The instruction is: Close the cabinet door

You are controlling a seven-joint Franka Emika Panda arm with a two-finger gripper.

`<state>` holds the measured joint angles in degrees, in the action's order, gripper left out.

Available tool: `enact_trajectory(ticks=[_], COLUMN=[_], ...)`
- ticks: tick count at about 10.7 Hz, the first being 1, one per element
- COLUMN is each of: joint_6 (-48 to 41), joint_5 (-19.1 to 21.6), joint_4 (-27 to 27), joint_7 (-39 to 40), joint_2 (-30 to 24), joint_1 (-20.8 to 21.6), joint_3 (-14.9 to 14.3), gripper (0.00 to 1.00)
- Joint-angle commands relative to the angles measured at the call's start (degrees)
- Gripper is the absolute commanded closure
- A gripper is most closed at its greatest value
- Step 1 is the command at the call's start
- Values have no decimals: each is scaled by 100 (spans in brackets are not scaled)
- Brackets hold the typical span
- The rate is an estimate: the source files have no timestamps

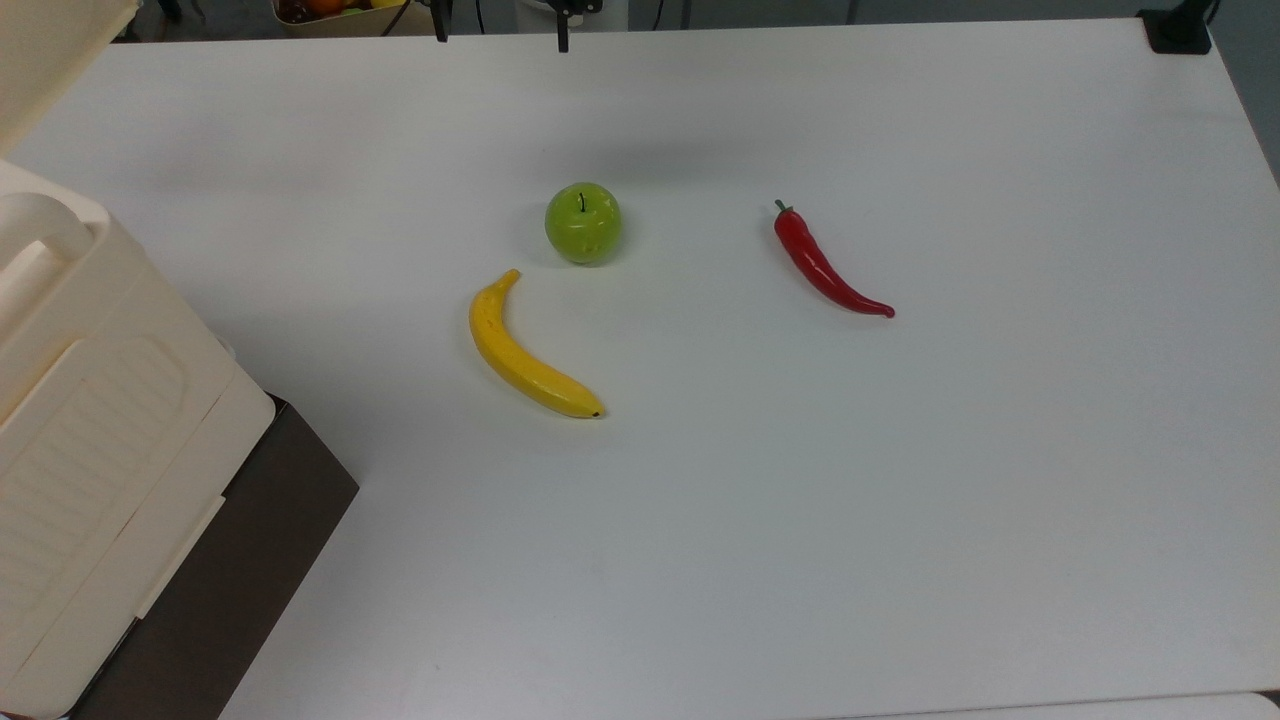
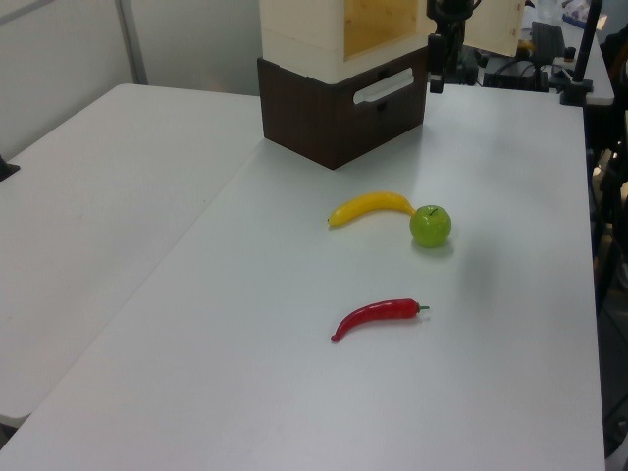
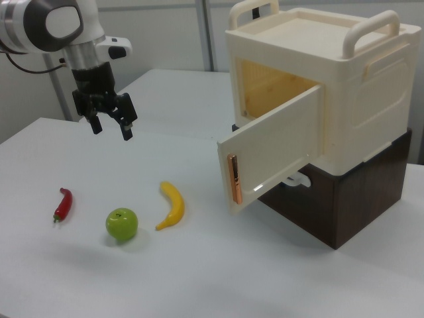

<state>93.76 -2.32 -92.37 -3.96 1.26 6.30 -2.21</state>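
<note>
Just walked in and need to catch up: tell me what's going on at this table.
A robot arm's gripper hangs in the air with its fingers open, holding nothing, apart from the cabinet. The cabinet door stands open, so closing it has not begun. The cabinet sits on a dark brown base. A banana, a green apple and a red chili lie on the white table.

Glossy plastic cabinet (image 3: pixel 344 99), matt table (image 1: pixel 800 500)

One banana (image 1: pixel 530 352), one apple (image 1: pixel 583 223) (green), one chili (image 1: pixel 826 264), one cabinet (image 3: pixel 331 93).
</note>
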Motion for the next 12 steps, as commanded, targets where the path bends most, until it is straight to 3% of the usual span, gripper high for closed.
enact_trajectory(ticks=[1,7,8,9,10,11,12], joint_6=[19,-16,-16,-16,-16,-16,-25], joint_5=[-66,-66,-66,-66,-66,-58,-49], joint_4=[-176,-97,-97,-97,-97,-97,-97], joint_7=[-70,-52,-43,0,18,88,123], joint_2=[-135,-126,-126,-117,-126,-126,-126], joint_1=[38,29,29,29,29,20,20], joint_3=[-69,-69,-69,-69,-69,-69,-69], gripper=[0,0,7,40,66,86,100])
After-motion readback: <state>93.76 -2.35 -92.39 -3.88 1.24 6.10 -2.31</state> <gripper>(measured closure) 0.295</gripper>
